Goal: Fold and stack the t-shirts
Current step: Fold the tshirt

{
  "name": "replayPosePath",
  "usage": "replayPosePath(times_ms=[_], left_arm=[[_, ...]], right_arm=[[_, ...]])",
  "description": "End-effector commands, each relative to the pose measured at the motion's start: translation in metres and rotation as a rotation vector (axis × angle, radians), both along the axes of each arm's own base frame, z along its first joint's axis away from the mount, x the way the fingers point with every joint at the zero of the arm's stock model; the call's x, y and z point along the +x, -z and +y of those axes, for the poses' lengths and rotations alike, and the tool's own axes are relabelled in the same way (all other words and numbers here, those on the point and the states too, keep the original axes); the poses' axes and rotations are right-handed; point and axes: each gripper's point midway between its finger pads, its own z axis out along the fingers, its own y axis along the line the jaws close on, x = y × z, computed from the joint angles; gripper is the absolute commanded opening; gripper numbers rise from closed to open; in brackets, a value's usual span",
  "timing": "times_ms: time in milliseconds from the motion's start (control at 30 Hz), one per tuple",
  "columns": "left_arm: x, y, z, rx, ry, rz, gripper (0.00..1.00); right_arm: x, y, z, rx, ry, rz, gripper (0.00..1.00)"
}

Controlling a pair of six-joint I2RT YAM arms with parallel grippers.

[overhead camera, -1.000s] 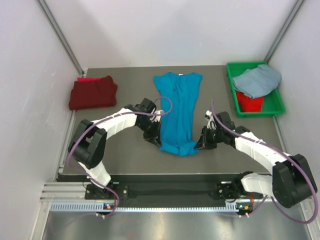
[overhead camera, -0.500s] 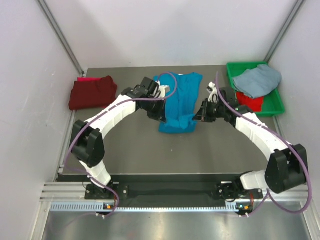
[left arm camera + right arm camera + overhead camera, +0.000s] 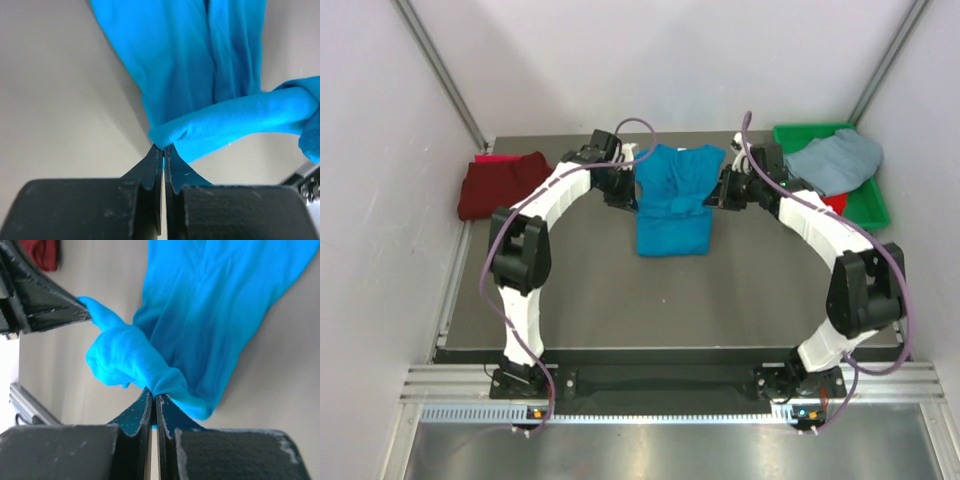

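Turquoise t-shirt [image 3: 672, 225] lies at the centre of the table [image 3: 580, 300], its near end doubled back. Left gripper [image 3: 163, 148] and right gripper [image 3: 153, 394] are each clamped on the raised fold, one at either side. Far left: maroon t-shirt [image 3: 502, 186]. Far right: green bin [image 3: 868, 212] holding a grey-blue t-shirt [image 3: 835, 160].

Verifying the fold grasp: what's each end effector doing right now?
Left end effector: closed, pinching the turquoise t-shirt.
Right end effector: closed, pinching the same shirt.

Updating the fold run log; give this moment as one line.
left gripper: shut on turquoise t-shirt | right gripper: shut on turquoise t-shirt | fold: near end lifted over middle, unfinished
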Motion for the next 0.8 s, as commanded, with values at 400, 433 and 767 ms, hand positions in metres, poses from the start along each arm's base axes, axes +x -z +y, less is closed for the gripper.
replayPosePath(times_ms=[400, 433, 767], left_arm=[[0.105, 0.012, -0.025, -0.175, 0.033, -0.069, 0.00], [0.104, 0.011, -0.025, -0.178, 0.035, -0.068, 0.00], [0.110, -0.055, -0.012, -0.198, -0.012, -0.217, 0.44]], right_arm=[[0.063, 0.047, 0.012, -0.108, -0.029, -0.066, 0.00], [0.065, 0.046, 0.011, -0.117, -0.038, -0.077, 0.00], [0.131, 0.001, -0.024, -0.240, 0.011, -0.267, 0.60]])
